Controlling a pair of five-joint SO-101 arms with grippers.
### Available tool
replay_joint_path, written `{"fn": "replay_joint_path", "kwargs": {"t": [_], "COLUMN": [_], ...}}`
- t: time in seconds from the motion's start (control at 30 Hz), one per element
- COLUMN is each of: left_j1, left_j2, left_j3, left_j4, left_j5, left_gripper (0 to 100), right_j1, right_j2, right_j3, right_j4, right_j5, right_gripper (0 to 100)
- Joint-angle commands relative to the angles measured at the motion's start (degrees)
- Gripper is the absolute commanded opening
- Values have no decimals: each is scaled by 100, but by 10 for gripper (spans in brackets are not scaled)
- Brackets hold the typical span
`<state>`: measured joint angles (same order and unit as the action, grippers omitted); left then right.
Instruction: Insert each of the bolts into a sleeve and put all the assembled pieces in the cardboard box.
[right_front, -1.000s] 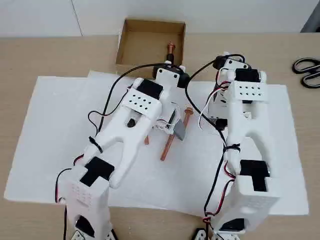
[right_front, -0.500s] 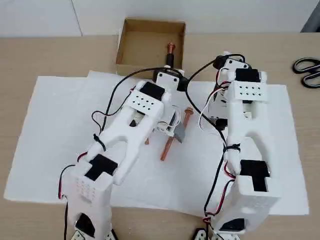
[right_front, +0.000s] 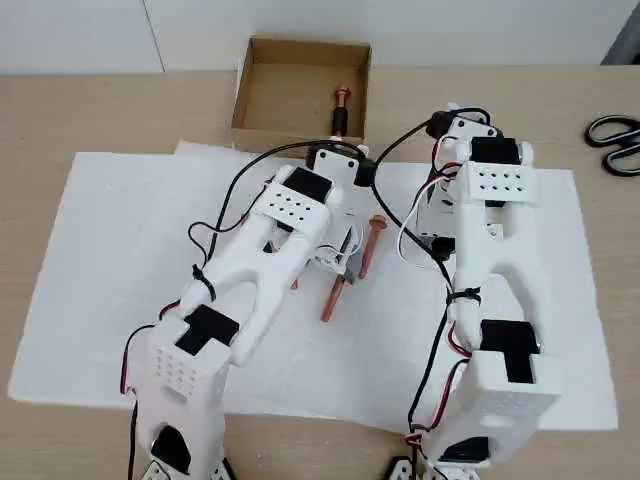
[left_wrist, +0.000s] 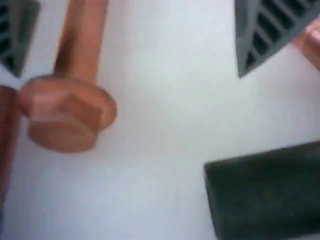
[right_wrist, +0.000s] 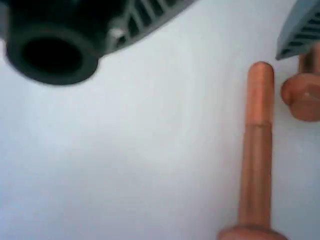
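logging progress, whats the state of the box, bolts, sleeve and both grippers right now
cardboard box: open, one assembled piece inside
left gripper: jaws open around a bare bolt lying flat
right gripper: shut on a black sleeve
second bolt: bare, lying on the white sheet

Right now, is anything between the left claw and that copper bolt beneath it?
Nothing visible stands between them. The left gripper hangs open right over the bolt, which lies on the white sheet with its shaft already between the fingers.
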<state>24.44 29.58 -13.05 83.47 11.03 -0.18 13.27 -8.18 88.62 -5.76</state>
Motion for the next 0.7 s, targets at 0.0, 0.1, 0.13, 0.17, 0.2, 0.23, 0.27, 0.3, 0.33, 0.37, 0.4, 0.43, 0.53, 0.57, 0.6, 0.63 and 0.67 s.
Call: {"fn": "replay_joint_path", "kwargs": {"t": [0.0, 0.1, 0.13, 0.17, 0.2, 0.23, 0.27, 0.3, 0.33, 0.37, 0.4, 0.43, 0.53, 0.57, 0.6, 0.63, 0.67], "left_j1": [35, 9, 9, 9, 35, 44, 53, 53, 44, 44, 44, 44, 44, 44, 53, 53, 79], "left_j2": [-44, -35, 9, 79, 158, 255, 334, 387, 440, 457, 475, 475, 466, 466, 466, 466, 475], "left_j3": [-4, -4, 4, 4, -4, -13, -22, -31, -31, -40, -57, -57, -84, -92, -101, -136, -180], "left_j4": [-97, -123, -158, -167, -176, -176, -185, -193, -246, -264, -264, -264, -290, -281, -290, -281, -273], "left_j5": [18, 9, 9, 9, 9, 9, 18, 18, 18, 18, 18, 18, 18, 18, 18, 18, 18], "left_gripper": [237, 237, 237, 237, 237, 237, 237, 237, 237, 237, 237, 237, 237, 236, 236, 236, 235], "right_j1": [57, 57, 57, 57, 57, 57, 57, 57, 57, 57, 57, 57, 48, 48, 40, 40, 31], "right_j2": [-391, -391, -391, -391, -391, -391, -391, -391, -391, -391, -391, -391, -391, -391, -391, -391, -391], "right_j3": [-53, -53, -53, -53, -53, -53, -53, -53, -53, -53, -53, -53, -53, -53, -53, -53, -53], "right_j4": [-48, -40, -40, -40, -40, -40, -40, -40, -40, -40, -40, -40, -40, -40, -40, -40, -40], "right_j5": [0, 0, 0, 0, 0, 0, 0, 0, 0, 0, 0, 0, 0, 0, 0, 0, 0], "right_gripper": [4, 4, 4, 4, 4, 4, 4, 4, 4, 4, 4, 4, 4, 4, 4, 4, 4]}}
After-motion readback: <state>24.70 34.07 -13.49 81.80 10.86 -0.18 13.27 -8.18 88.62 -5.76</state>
